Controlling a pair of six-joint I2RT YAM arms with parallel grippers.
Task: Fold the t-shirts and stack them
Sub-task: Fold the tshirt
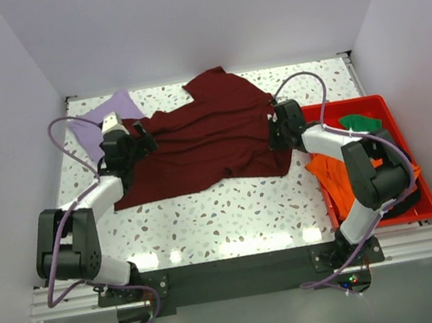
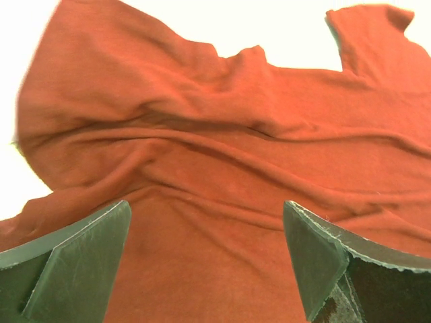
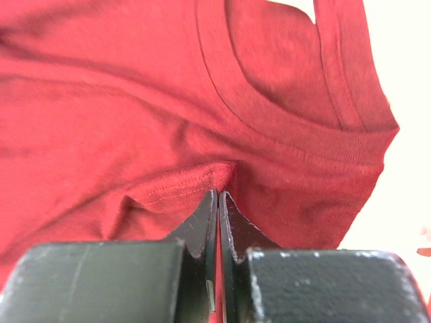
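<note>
Right end effector [image 3: 219,196] clamps the large dark maroon cloth t-shirt [image 1: 205,143] at 3 o'clock, we judge to pull it flat; left end effector [image 2: 205,210] hovers apart at 9 o'clock.

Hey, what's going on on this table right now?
Two robot arms are working on a maroon t-shirt lying rumpled on the table. The right gripper is pinched shut on its right edge; the left gripper hangs open over its left side. A lavender t-shirt lies far left, an orange t-shirt in the red bin.

Top cam high, near side, wrist cams v. close, all share maroon tee [image 1: 205,143]
</note>
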